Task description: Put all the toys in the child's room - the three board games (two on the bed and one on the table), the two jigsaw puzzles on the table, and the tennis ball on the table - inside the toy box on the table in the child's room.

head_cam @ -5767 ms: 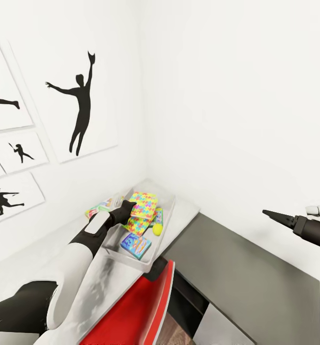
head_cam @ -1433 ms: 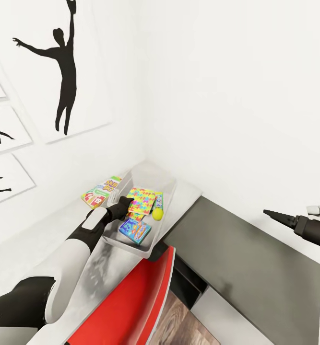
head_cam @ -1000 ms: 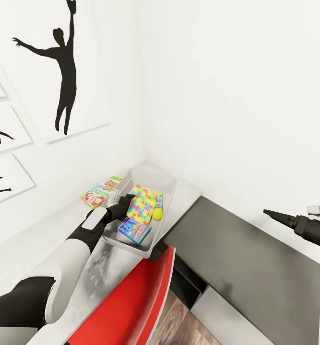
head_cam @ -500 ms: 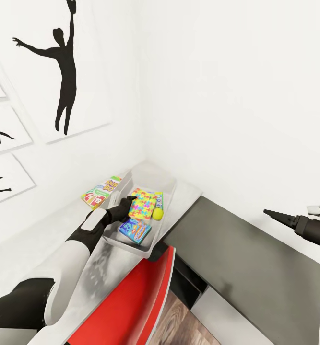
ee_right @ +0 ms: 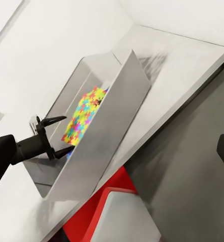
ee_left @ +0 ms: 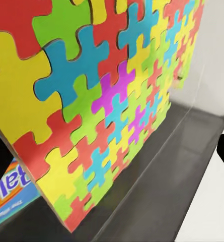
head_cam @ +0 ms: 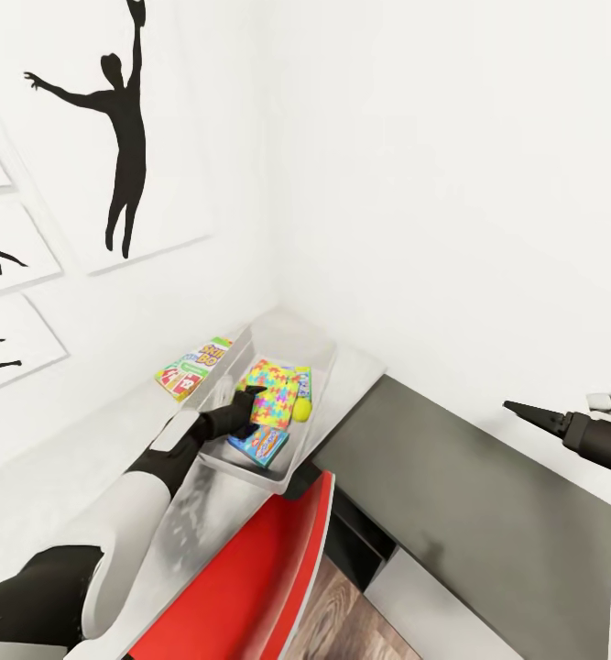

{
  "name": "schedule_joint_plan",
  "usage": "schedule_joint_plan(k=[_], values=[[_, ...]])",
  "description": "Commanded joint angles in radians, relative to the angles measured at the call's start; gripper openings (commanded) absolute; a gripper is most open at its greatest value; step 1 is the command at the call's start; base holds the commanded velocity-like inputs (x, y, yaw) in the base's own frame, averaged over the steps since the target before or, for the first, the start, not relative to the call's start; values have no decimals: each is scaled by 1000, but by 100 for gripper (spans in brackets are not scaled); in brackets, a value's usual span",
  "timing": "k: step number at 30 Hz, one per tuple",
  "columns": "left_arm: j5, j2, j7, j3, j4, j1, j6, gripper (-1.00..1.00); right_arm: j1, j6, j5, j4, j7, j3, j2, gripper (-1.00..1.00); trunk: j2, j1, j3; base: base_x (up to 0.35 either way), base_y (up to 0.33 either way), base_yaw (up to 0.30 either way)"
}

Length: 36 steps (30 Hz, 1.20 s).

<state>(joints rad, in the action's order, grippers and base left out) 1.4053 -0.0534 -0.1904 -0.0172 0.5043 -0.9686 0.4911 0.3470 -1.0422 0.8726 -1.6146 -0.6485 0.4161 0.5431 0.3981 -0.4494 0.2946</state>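
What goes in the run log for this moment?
left gripper: open, inside toy box | jigsaw puzzle: in box, tilted | tennis ball: in box | right gripper: idle

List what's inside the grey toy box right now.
In the toy box: a jigsaw puzzle, a tennis ball, two board games and the left gripper. Anything beneath the puzzle is hidden.

The toy box [head_cam: 298, 337] is set on the table [head_cam: 360, 380] in the room corner. Inside it, a jigsaw puzzle [head_cam: 271, 392] is propped at a tilt, with the tennis ball [head_cam: 300, 412] just right of it and a board game [head_cam: 259, 443] in front. Another board game [head_cam: 195, 365] is placed on the table left of the box. A red chair [head_cam: 268, 577] is positioned before the table.
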Motion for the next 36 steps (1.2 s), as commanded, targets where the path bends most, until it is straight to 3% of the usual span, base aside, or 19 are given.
schedule_joint_plan(k=[1,7,8,18,22,30,36], values=[[27,0,-23,-2,7,7,9,100,1,-5,-5,0,-7,1,0,100,2,-1,2,0,0,0],[114,9,-106,-3,73,47,34,100,1,-5,-4,0,-7,1,0,100,2,-1,2,0,0,0],[114,9,-106,-3,73,47,34,100,1,-5,-4,0,-7,1,0,100,2,-1,2,0,0,0],[267,23,-303,-2,251,109,45,100,1,-5,-4,0,-7,-1,-3,100,2,-1,2,0,0,0],[300,25,-359,-1,317,124,47,100,1,-5,-4,1,-7,-4,-5,100,2,-1,2,0,0,0],[320,27,-421,3,458,134,70,100,0,-5,-4,1,-7,-14,-12,100,2,-1,2,0,0,0],[308,29,-441,8,557,121,94,100,9,-5,-5,1,-1,-61,-22,100,2,-1,2,0,0,0]])
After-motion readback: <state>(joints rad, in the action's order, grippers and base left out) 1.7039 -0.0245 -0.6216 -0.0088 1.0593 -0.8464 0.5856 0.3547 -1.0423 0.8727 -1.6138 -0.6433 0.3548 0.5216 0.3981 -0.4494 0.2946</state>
